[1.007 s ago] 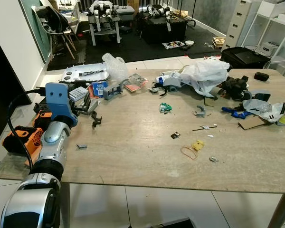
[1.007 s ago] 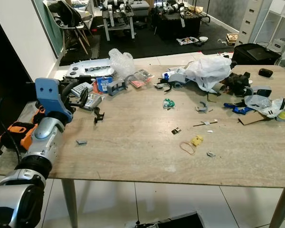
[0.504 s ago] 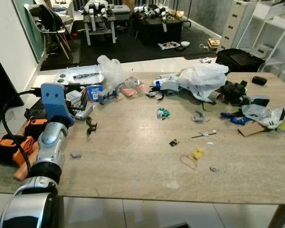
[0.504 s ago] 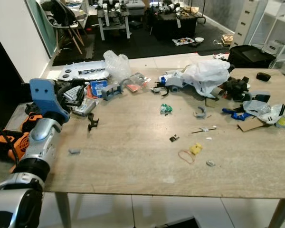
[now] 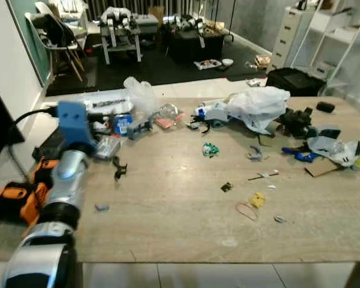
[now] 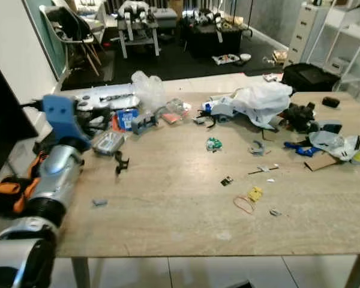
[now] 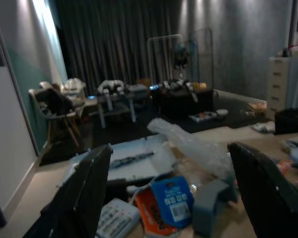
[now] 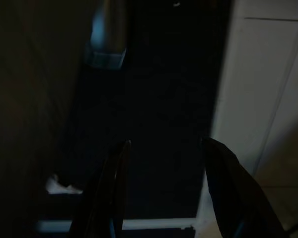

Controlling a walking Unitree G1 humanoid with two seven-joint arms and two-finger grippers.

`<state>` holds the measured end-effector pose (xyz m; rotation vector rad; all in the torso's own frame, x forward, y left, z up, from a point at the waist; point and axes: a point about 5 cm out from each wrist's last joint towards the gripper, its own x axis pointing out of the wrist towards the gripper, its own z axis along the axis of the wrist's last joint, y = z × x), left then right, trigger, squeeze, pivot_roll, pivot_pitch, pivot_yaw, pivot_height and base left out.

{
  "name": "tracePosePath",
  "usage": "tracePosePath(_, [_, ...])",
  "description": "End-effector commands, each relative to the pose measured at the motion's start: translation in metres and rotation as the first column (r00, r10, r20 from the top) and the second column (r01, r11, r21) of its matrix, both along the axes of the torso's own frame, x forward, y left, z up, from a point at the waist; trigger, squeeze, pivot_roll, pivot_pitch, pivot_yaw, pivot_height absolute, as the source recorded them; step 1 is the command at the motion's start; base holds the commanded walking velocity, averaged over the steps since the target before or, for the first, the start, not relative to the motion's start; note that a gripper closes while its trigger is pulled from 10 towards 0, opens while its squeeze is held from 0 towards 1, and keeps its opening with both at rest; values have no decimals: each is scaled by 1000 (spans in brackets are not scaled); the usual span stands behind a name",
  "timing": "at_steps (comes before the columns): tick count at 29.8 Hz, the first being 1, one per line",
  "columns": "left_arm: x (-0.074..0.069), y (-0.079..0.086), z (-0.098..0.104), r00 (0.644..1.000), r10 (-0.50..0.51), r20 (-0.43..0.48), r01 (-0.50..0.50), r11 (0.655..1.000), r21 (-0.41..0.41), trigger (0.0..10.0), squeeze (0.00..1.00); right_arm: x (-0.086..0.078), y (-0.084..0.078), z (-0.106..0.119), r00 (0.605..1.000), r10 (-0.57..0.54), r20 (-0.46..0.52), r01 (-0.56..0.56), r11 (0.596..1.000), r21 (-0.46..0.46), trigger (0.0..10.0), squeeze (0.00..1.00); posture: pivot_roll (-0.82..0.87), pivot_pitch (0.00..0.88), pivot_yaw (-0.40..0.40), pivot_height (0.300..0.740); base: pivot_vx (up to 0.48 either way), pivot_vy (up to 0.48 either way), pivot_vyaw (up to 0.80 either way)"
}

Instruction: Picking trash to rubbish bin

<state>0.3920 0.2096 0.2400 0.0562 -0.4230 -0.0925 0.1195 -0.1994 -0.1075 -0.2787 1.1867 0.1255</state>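
Head camera, left eye: the robot faces a bench (image 5: 186,228) strewn with scraps, its left arm raised over the near-left corner, beside an orange tool (image 5: 15,201) at that edge. Taking the white plastic bag (image 5: 258,105) at the far side as landmark, a crumpled clear wrapper (image 5: 141,93) lies well to its left, a green scrap (image 5: 210,149) sits nearer the robot than the bag, and a rubber band (image 5: 246,210) and yellow bit (image 5: 257,199) lie nearer still.

Right eye: the same scene; a small black clip (image 6: 120,162) rests just right of the raised arm, well left of the bag.

Left wrist: the left gripper (image 7: 171,191) is spread wide and empty, aimed over a blue packet (image 7: 170,196) and the clear wrapper.

Right wrist: the right gripper (image 8: 164,188) hangs in shadow, fingers apart, holding nothing.

Judgement: this looks like the approach stage, with no trash yet picked and no bin identifiable. The next move calls for lowering the left gripper onto one nearby scrap and closing on it.
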Motion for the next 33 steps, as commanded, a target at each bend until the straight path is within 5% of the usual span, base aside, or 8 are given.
tracePosePath(1, [-1, 0, -2, 1000, -3, -3, 3, 1000, 10, 10000, 0, -6, 2, -2, 1000, -9, -23, 10, 1000, 9, 10000, 0, -167, 119, 76, 740, 244, 0, 0])
tracePosePath(10, [-1, -7, -4, 999, -48, -10, 48, 999, -8, 10000, 0, -6, 2, -2, 1000, -8, -24, 8, 1000, 9, 10000, 0, -165, 120, 76, 740, 162, 0, 0])
tracePosePath(22, [-3, -33, -13, 983, -180, -46, 185, 970, 155, 10000, 0, -10, 3, -3, 999, -6, -33, 6, 1000, 10, 10000, 0, -164, 143, 80, 740, 0, 0, 0])
tracePosePath(27, [-6, -56, -26, 949, -288, -125, 314, 891, 329, 10000, 0, -20, 4, -6, 998, -6, -55, 7, 1000, 11, 10000, 0, -174, 176, 91, 740, 0, 0, 0])
tracePosePath(31, [-6, -61, -31, 944, -292, -155, 330, 859, 392, 10000, 0, -23, 4, -7, 998, -11, -61, 12, 1000, 12, 10000, 0, -186, 194, 96, 740, 0, 0, 0])
tracePosePath(33, [-5, -68, -37, 943, -275, -187, 332, 810, 484, 10000, 0, -28, 4, -8, 998, -19, -68, 20, 1000, 13, 10000, 0, -195, 212, 102, 740, 0, 0, 0])
